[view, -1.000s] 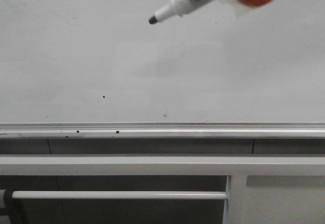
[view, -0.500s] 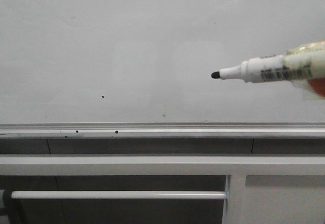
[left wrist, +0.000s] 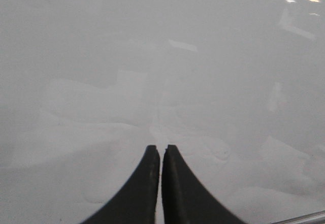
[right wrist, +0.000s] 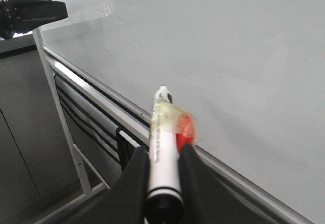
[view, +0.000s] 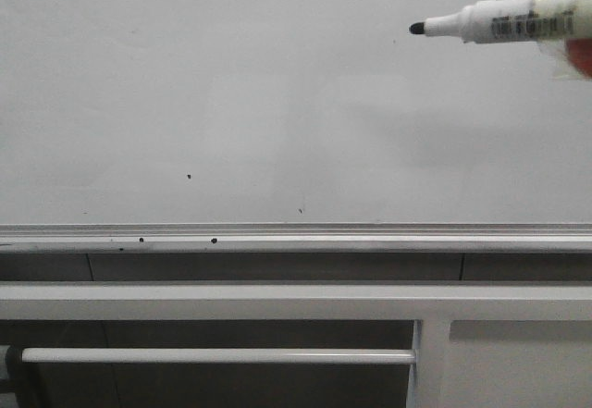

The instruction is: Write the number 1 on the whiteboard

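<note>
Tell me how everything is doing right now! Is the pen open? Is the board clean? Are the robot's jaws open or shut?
marker: uncapped, black tip bare, held near the board's upper right, pointing left.
whiteboard: no stroke on it, only a few tiny dark specks.
right gripper: jaws shut on the marker.
left gripper: jaws shut, holding nothing.

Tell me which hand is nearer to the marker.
Right. The right hand is shut on the marker, gripping its barrel with the tip pointing at the whiteboard. The left hand is closed and empty, with no marker near it.
</note>
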Robot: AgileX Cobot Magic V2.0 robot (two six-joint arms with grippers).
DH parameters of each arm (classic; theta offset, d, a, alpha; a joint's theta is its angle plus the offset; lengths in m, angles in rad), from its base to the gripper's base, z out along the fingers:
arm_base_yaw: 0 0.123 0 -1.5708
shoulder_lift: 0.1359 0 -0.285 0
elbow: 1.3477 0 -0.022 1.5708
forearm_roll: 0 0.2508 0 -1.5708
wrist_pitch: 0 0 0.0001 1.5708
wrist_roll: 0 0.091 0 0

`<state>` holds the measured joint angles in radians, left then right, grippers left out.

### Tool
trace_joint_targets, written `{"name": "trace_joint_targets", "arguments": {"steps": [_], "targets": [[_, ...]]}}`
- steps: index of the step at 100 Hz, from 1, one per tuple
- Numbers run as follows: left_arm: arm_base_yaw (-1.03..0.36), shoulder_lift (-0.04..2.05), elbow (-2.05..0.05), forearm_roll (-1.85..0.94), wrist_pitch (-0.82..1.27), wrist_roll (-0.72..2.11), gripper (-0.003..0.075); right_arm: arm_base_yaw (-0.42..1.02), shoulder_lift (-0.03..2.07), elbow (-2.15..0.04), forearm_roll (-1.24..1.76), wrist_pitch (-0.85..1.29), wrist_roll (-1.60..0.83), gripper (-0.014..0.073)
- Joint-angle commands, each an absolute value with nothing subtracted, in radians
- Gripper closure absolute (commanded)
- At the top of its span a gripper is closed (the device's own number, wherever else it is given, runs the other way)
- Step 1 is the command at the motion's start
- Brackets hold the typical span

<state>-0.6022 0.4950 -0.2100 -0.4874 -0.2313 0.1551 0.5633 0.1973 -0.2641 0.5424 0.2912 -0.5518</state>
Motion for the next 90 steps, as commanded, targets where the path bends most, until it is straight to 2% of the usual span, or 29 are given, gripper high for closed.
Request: {"name": "trace_joint_targets", "arguments": {"steps": [1,38,90], "targets": [[-0.600,0.496,-0.238,-0.486,-0.309,0.148,0.0741,0.558,0.206,-0.290,0.557,0.237,-0.552,0.0637],[-0.600,0.496,-0.238,-0.486,-0.309,0.154,0.0741,0.558,0.217,-0.288,0.553,0.201,-0.554,0.0637],[-0.600,0.496,-0.238,-0.486,-0.307,0.154,0.0741,0.558,0.474,-0.312,0.587,0.000,-0.556,0.0637]]}}
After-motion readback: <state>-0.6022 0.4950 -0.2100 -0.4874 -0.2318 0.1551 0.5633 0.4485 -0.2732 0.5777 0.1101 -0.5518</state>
